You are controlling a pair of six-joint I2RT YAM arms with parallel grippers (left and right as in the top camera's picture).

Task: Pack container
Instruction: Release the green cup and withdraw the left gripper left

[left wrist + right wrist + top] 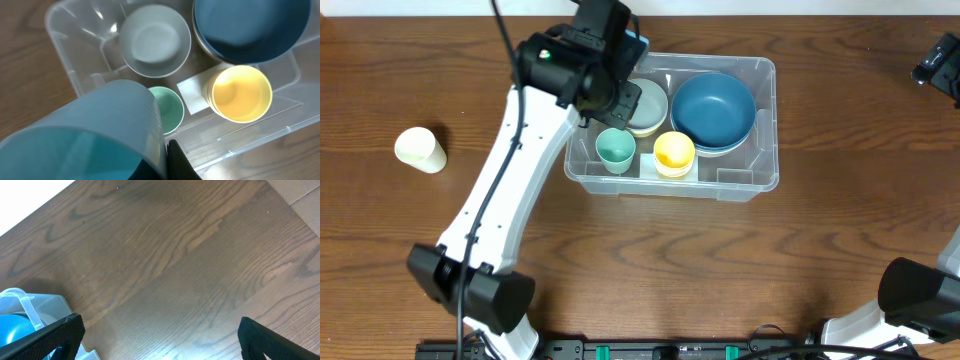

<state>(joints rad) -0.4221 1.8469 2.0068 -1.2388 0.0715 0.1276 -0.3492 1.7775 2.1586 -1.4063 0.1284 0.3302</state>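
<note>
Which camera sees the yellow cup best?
The left wrist view: the yellow cup is big, sharp, and you look right into it. Overhead shows it small, inside the container. The right wrist view misses it.

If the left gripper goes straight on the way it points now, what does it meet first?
Probably the green cup standing in the container, just beyond the blue cup that the left gripper holds. The depth between the two cups is unclear.
</note>
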